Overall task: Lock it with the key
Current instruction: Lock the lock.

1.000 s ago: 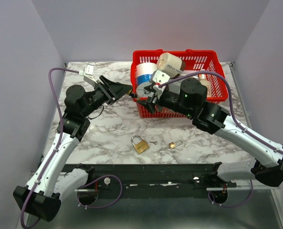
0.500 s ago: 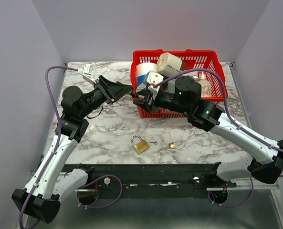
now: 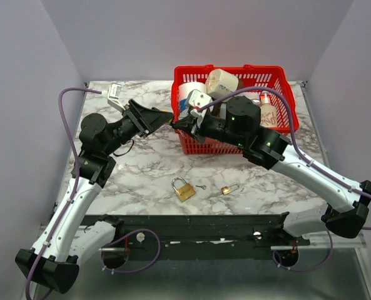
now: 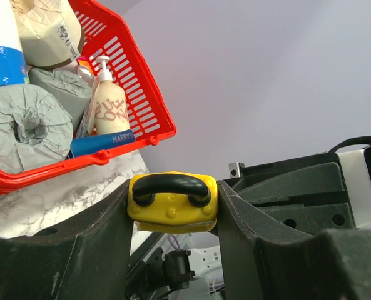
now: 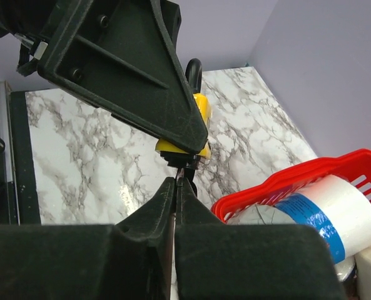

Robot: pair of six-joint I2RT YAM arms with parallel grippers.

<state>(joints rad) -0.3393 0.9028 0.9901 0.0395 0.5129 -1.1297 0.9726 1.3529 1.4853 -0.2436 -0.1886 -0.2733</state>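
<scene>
So the right gripper [image 5: 176, 187] has its fingers pressed together on the key [image 5: 180, 173]. Only a thin sliver of metal pokes out past the tips. Right in front of that sliver is the underside of the yellow padlock [image 5: 202, 112]. It's close enough that I can't tell whether the key is touching the keyway or sitting just short of it.

The padlock itself is clamped in the left gripper [image 4: 172, 211], one finger on each side of the body. The black shackle faces back at that wrist camera and the bottom faces out toward the right arm. Makes sense to me: with the lock held up in the air, keyhole pointed at the other hand, the key can go straight in and the body won't spin when it turns. From the left wrist view both shackle legs look seated in the body, but I wouldn't swear to it.

Just behind and beside the right gripper is the red basket [image 3: 279, 78], full of rolls and bottles. Below both grippers, back toward the arm bases, a brass padlock [image 3: 183, 189], a small loose key [image 3: 201, 187] and a smaller padlock [image 3: 228, 189] lie on the marble table [image 3: 141, 169], well apart from the action.

My guess is the fiddly bit is lining up such a thin key.
</scene>
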